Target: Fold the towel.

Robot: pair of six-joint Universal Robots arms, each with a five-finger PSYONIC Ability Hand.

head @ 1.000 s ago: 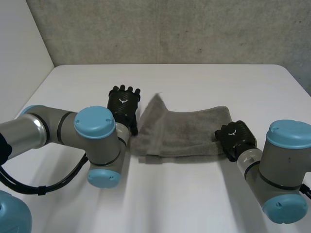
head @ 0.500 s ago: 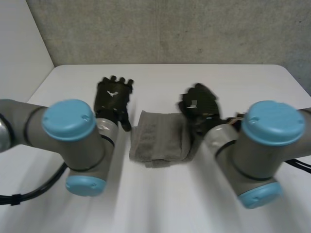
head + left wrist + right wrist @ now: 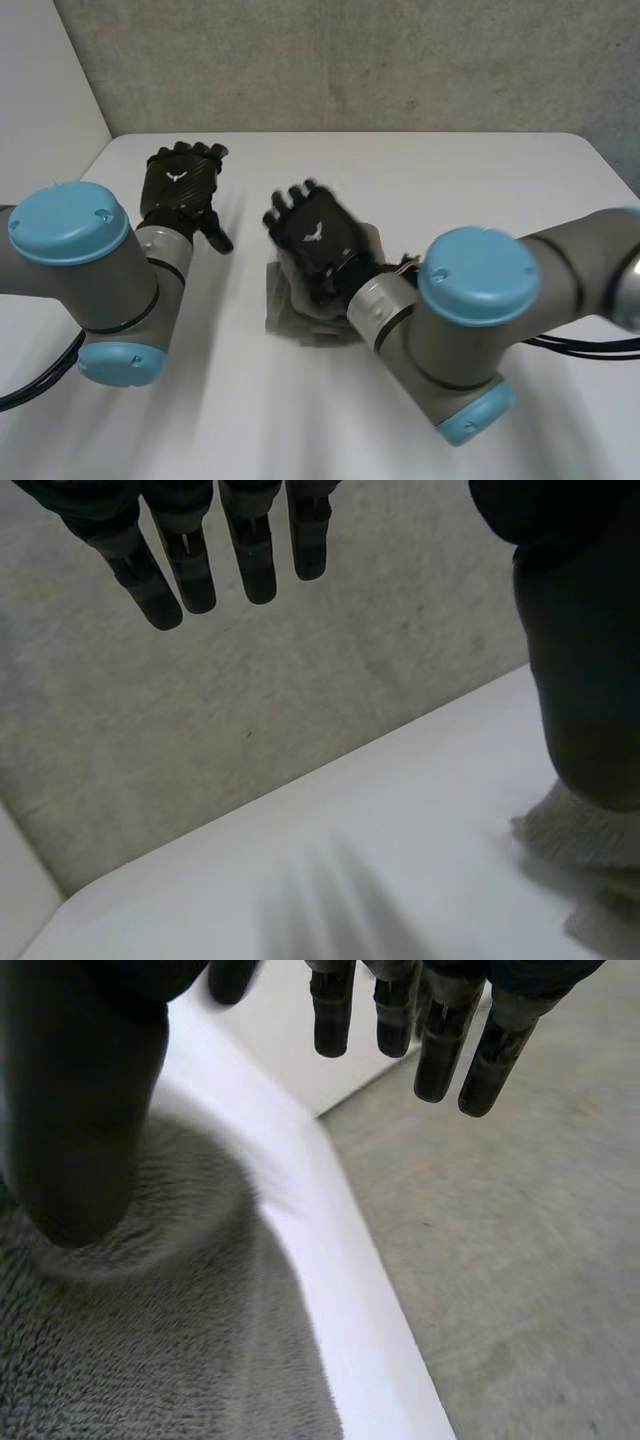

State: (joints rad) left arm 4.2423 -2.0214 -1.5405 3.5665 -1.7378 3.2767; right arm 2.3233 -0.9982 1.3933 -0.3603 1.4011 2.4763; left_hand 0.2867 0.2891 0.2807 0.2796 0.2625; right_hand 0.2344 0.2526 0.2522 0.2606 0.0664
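My right hand [image 3: 315, 235] is over the folded grey towel [image 3: 285, 315], fingers [image 3: 435, 1055] straight. My left hand [image 3: 178, 187], fingers straight too, is beside it; white back emblems unreadable.

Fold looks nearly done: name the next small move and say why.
Probably press the right hand flat onto the towel to set the fold. It is open above the folded, slightly bunched towel, and the left hand is open off to the side.
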